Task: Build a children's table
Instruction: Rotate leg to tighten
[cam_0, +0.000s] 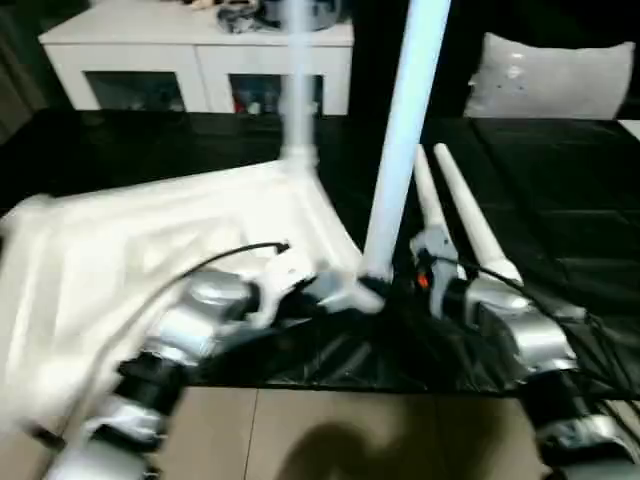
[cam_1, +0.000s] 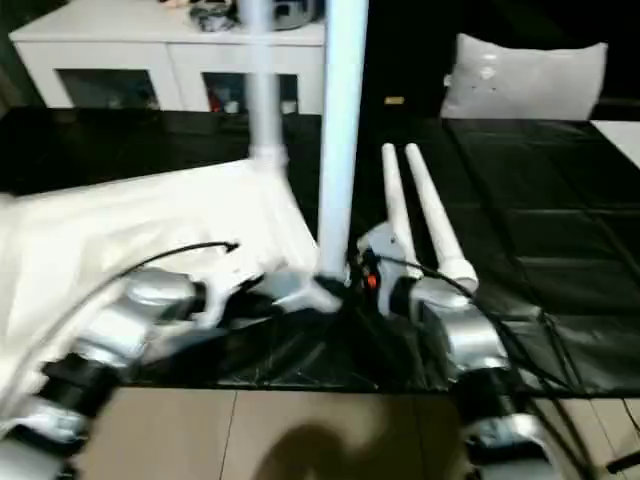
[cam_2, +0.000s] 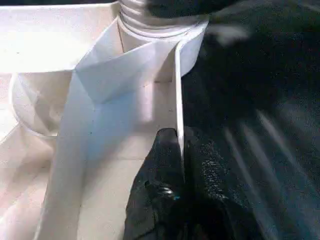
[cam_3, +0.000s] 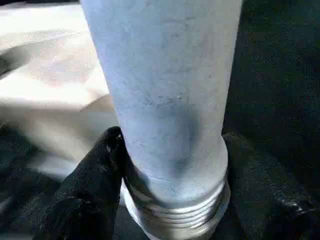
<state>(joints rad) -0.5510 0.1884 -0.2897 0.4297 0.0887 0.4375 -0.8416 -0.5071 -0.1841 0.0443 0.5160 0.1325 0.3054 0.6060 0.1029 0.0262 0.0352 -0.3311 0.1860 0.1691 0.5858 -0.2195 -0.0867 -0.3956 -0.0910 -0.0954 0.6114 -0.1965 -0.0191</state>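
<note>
- The tabletop (cam_0: 150, 260) lay underside up on the left of the black bench (cam_0: 560, 200), ribs showing, likely so its corner sockets faced upward for the legs.
- The left hand (cam_2: 175, 165) was clamped together on the thin rim wall at the tabletop's near right corner, seemingly to steady it.
- One leg (cam_0: 298, 90) already stood in the far corner socket.
- The right hand (cam_3: 170, 165) sat just right of that near corner, fingers (cam_3: 90, 185) closed around a second leg (cam_0: 405, 130) above its threaded end, holding it upright at the socket.
- Two spare legs (cam_0: 470, 215) lay beyond it.
</note>
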